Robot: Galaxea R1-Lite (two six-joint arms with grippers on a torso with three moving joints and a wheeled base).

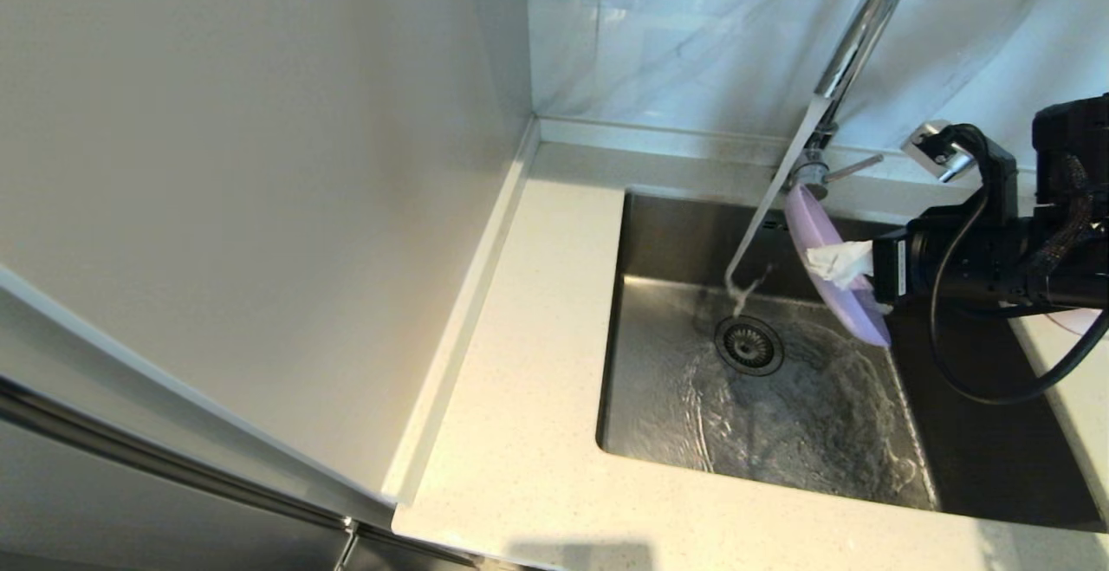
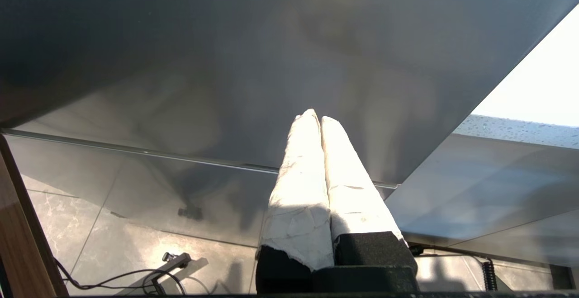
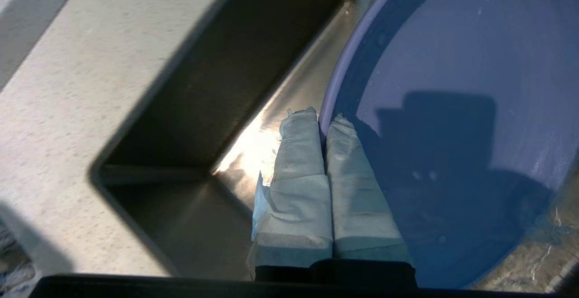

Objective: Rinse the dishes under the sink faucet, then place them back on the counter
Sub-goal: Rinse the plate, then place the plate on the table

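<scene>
My right gripper is shut on the rim of the lilac plate, which it holds on edge over the sink, just right of the water stream. In the right wrist view the plate fills the right half of the frame beside the taped fingers, rim pinched between them. Water runs from the chrome faucet and spreads around the drain strainer. Only a pale-pink sliver, the bowl, peeks out behind the right arm. The spoon is out of view. My left gripper is shut on nothing, parked in front of the tall cabinet.
The cream counter runs left of and in front of the basin. The faucet's side lever sticks out at its base. A white cabinet side stands at the left. A black cable loops from the right arm over the sink.
</scene>
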